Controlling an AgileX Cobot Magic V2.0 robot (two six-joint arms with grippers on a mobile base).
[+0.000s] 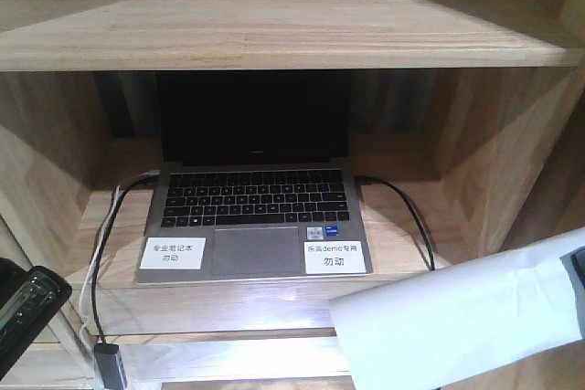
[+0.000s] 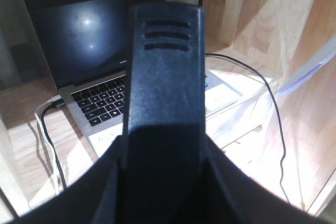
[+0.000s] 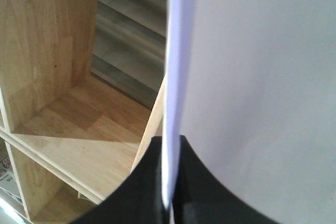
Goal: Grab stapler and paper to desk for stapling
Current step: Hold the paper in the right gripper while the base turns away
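Nearest the cameras, the right gripper (image 3: 169,153) is clamped on one edge of the plain white rectangular paper sheet (image 3: 252,87). The sheet is held in the air at the near right; it is light, limp and easily creased, so best pinched flat near an edge. At the near left, the left gripper (image 2: 163,192) appears closed around the small black stapler (image 2: 164,77), which is rigid, compact and smooth and is best gripped across its body. Its rear end and label are hidden, and the fingers sit in shadow. Beyond, 1 open grey laptop (image 1: 251,216) stands inside the light-wood shelving unit (image 1: 274,34).
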